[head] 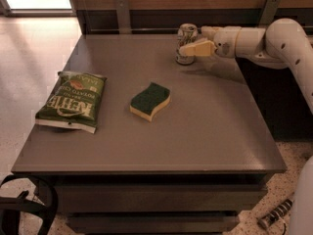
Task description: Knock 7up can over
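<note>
The 7up can (186,43) stands near the far edge of the grey table (146,146), upright or leaning slightly. It is silver-white with a silver top. My gripper (191,48) reaches in from the right on a white arm (274,40). Its yellowish fingers are open around the can, one in front of its middle.
A green and yellow sponge (150,101) lies in the middle of the table. A green Kettle chip bag (72,101) lies flat at the left. A dark wall panel with metal brackets (123,14) runs right behind the can. The table's right edge drops to the floor.
</note>
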Available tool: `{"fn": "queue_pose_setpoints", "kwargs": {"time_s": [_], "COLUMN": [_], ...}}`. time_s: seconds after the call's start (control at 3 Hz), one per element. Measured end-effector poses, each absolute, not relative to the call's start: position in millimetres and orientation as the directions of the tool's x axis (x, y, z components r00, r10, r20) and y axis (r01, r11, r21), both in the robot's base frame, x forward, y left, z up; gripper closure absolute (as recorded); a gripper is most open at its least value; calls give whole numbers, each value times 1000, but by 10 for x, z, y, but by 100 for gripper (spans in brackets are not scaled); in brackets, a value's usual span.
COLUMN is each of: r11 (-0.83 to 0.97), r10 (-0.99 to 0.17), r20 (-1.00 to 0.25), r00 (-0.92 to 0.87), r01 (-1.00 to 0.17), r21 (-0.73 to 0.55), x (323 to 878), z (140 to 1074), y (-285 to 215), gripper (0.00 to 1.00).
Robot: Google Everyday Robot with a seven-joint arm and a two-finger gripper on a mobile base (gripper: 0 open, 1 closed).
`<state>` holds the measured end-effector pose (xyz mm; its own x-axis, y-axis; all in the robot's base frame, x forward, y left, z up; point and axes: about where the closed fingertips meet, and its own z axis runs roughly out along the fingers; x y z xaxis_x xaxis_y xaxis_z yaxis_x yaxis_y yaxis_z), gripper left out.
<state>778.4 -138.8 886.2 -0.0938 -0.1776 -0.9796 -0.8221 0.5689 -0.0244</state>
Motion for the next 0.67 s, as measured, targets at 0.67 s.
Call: {"fn": "queue_pose_setpoints", "kwargs": {"time_s": [0.67], "r11": [561], "r10": [-176], "r20": [-980], "r00": [-96], "r01": [-827], "r21": [-20], "x": [7791], "z": [8840], "y": [-1319], "gripper": [64]}}
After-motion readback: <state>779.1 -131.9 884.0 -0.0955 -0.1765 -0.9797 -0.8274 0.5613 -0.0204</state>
